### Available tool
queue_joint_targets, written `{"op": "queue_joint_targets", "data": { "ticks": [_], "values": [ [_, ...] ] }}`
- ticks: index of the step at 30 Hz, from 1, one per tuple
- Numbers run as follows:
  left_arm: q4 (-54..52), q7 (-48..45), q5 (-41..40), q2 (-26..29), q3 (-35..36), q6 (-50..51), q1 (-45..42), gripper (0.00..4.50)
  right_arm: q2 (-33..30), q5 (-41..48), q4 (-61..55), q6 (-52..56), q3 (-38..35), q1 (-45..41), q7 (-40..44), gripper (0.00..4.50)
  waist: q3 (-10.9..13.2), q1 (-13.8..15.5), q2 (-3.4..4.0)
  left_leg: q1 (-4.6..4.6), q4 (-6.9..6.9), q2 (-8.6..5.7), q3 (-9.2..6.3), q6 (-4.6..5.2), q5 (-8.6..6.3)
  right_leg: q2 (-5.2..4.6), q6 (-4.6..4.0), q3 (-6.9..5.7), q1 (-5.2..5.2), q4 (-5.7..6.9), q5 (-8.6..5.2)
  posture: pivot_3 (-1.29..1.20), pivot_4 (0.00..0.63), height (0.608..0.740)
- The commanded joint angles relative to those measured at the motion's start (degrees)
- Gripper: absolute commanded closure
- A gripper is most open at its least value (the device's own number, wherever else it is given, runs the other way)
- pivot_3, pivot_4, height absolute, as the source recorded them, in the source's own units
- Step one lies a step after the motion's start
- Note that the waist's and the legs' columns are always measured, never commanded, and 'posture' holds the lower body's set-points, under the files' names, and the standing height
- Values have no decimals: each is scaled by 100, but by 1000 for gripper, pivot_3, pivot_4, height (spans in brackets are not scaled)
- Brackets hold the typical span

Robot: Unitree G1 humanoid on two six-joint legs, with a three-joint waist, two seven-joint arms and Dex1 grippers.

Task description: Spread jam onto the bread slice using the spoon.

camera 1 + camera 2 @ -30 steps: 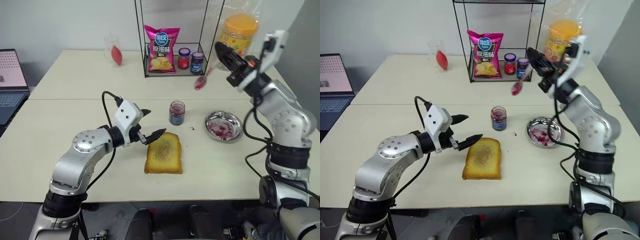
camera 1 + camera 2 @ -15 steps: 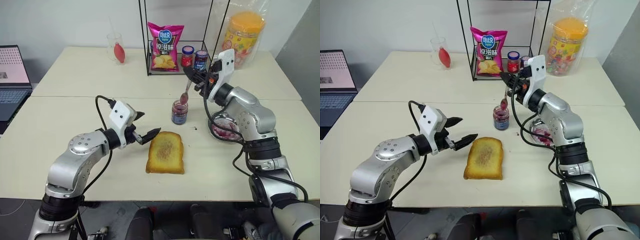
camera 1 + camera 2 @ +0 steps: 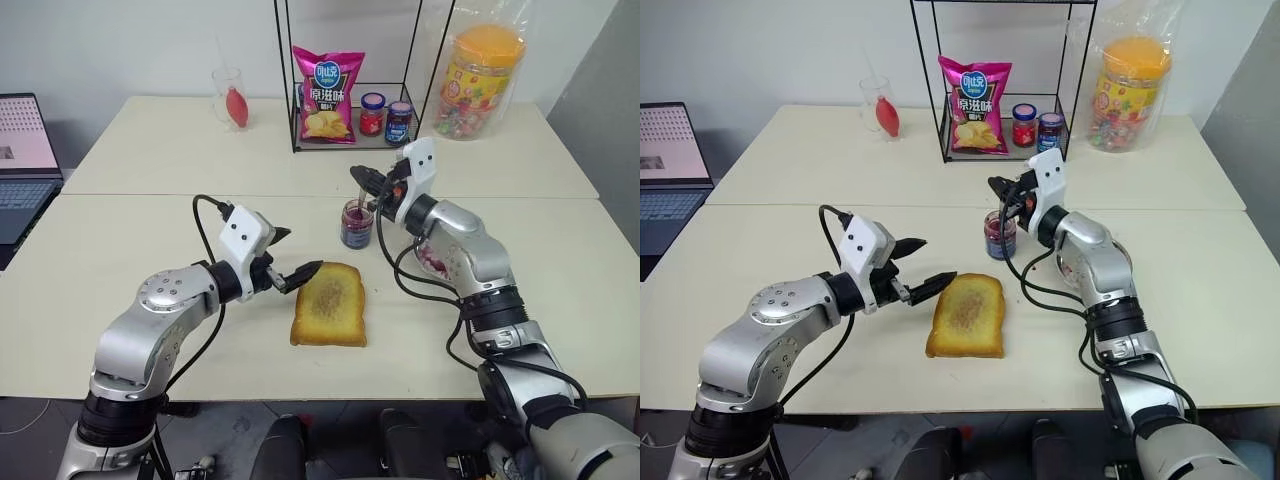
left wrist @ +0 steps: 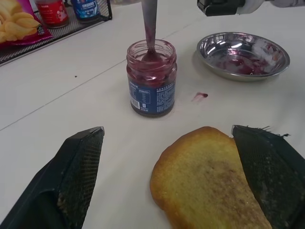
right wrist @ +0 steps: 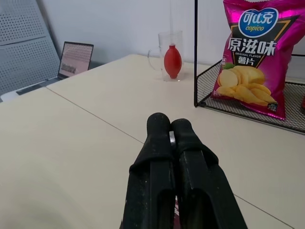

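The bread slice (image 3: 328, 305), golden with a browned centre, lies flat near the table's front. My left gripper (image 3: 300, 250) is open beside its far-left corner, one finger (image 4: 81, 167) on each side in the left wrist view, and holds nothing. Behind the bread stands the small lidless jar of dark jam (image 3: 355, 225). My right gripper (image 3: 358, 174) hovers just above the jar, shut on the handle of the spoon (image 4: 149, 24). The spoon hangs almost straight down and its bowl sits in the jam inside the jar (image 4: 151, 78).
A round steel dish (image 4: 243, 55) smeared with jam sits right of the jar, with a small jam drop (image 4: 200, 95) on the table between them. At the back are a wire rack (image 3: 350, 145) with a chips bag and two capped jars, a candy tub (image 3: 478, 70) and a glass (image 3: 228, 95). A laptop (image 3: 20, 150) sits far left.
My right arm has swung down and to the left, carrying the spoon from up near the rack into the jam jar. The left gripper has stayed beside the bread.
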Motion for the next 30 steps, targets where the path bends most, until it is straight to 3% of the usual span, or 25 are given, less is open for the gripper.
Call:
{"op": "queue_joint_targets", "data": {
  "ticks": [1,7,12,30],
  "values": [
    [-262,65,-15,12,-22,-35,-1,0,67,-166,117,-444,-73,26,33,4451,0,0,0,0,0,-1,0,0,0,0,0,0,0,0,0,0,150,740],
    [-268,97,-20,15,-63,-49,0,0,155,-209,298,-524,-146,117,22,4451,0,-9,0,1,0,0,0,-1,1,0,0,1,0,2,0,0,150,740],
    [-242,122,-28,-8,-99,-56,-45,0,534,421,189,412,-683,120,-365,4451,0,-19,0,1,0,1,-1,-1,1,0,0,0,0,4,0,0,150,740],
    [-218,205,9,-86,-191,-96,-84,0,769,1341,106,1414,-1777,-325,-1059,4451,0,-38,0,1,0,1,-1,-2,2,1,0,0,0,6,0,0,150,740]
  ]
}}
